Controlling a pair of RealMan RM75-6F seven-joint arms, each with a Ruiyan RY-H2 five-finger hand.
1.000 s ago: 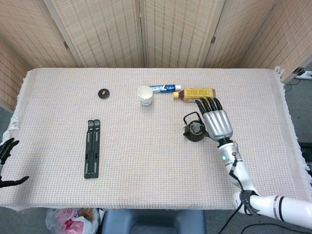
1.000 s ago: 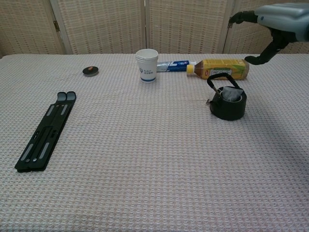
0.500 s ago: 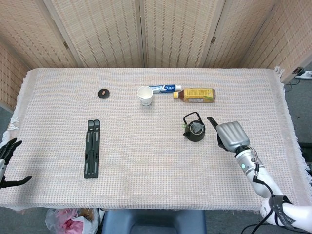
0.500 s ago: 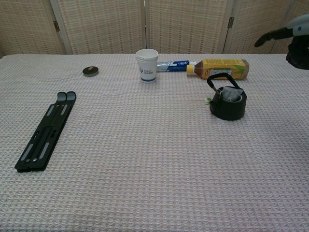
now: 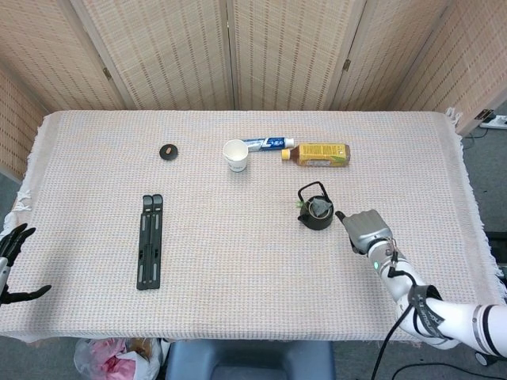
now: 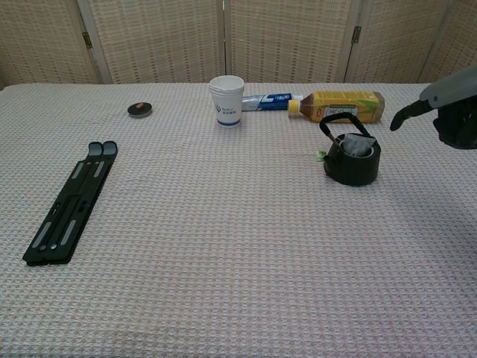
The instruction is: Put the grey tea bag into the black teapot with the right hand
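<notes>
The black teapot (image 5: 315,209) (image 6: 353,159) stands right of the table's middle, handle upright. The grey tea bag (image 5: 321,208) (image 6: 359,150) lies inside the pot's mouth, and a small green tag (image 6: 321,155) hangs outside on the pot's left. My right hand (image 5: 364,229) (image 6: 449,113) hovers just right of the pot and nearer the front edge, apart from it. It holds nothing; its index finger sticks out toward the pot. My left hand (image 5: 11,264) is off the table's front left corner with its fingers spread, holding nothing.
Behind the pot lie a yellow drink bottle (image 5: 317,153) (image 6: 345,106) and a toothpaste tube (image 5: 268,143), with a white paper cup (image 5: 235,154) (image 6: 226,100) beside them. A black folding stand (image 5: 150,240) (image 6: 71,201) lies at the left, a small black disc (image 5: 168,151) behind it.
My right hand has drawn back from above the teapot toward the front right and come lower. The tea bag stays in the pot. The left hand has barely moved.
</notes>
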